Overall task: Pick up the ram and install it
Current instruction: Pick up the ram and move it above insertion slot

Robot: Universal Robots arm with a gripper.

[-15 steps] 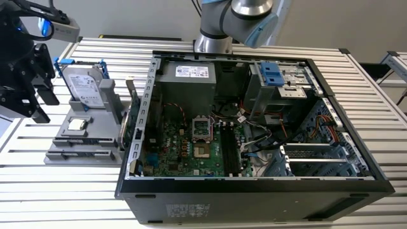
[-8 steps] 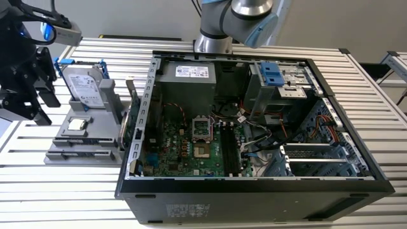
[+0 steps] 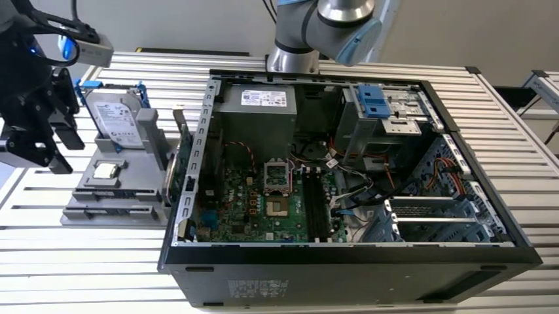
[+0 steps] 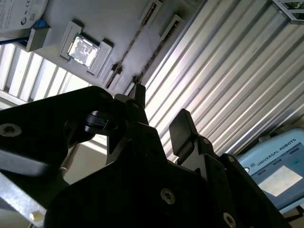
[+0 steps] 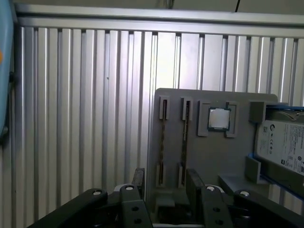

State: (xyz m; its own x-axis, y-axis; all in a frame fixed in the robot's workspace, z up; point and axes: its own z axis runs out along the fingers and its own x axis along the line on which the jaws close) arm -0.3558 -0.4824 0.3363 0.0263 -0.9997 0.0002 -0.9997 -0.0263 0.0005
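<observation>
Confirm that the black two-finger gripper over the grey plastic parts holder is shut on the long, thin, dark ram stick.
Wrong on one count: the gripper is open and holds nothing. The first wrist view shows its fingers apart over the grey holder, with the ram standing edge-on in the holder's slots beside the square silver processor chip.

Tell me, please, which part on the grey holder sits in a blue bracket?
The silver hard drive; the small square silver processor chip sits bare on the grey holder.

looks like a robotics lab bench: slatted aluminium table point(image 3: 88, 268), robot arm point(image 3: 302, 33), opened PC case point(image 3: 349, 278), grey parts fixture point(image 3: 114, 196)
</observation>
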